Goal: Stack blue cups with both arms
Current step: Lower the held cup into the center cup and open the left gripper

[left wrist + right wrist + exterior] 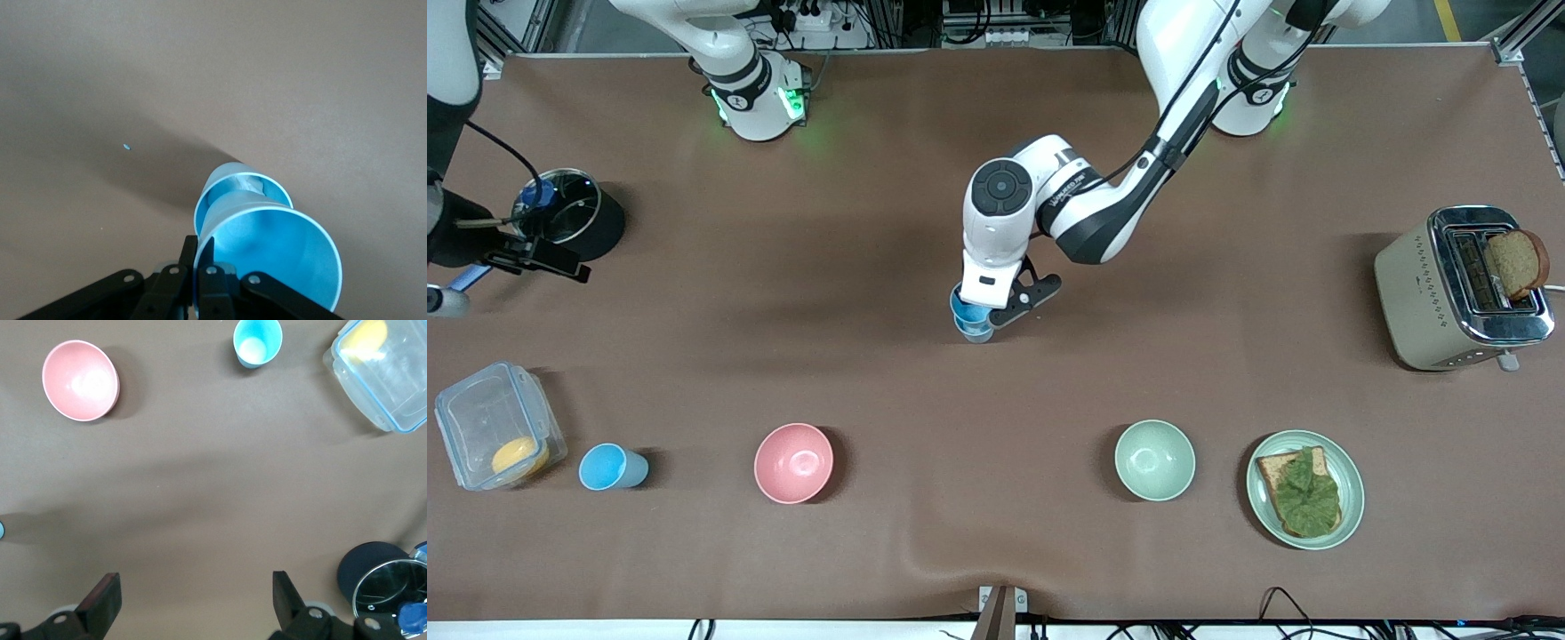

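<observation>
My left gripper [971, 311] [200, 252] is shut on the rim of a blue cup [280, 260], one finger inside the wall and one outside. It holds the cup tilted over a second blue cup [978, 332] [230, 187] that stands at mid-table. The held cup's base reaches into the lower cup's mouth; how deep is hidden. A third blue cup [611, 467] [257, 342] stands upright near the front edge, between the clear box and the pink bowl. My right gripper [467, 267] [193, 587] is open and empty, raised beside the black pot at the right arm's end.
A black pot with a glass lid [569, 222] [383, 583], a clear box holding something yellow [498, 427], a pink bowl [793, 462] [80, 380], a pale green bowl [1154, 460], a plate with bread and lettuce [1305, 489] and a toaster [1463, 289] stand around.
</observation>
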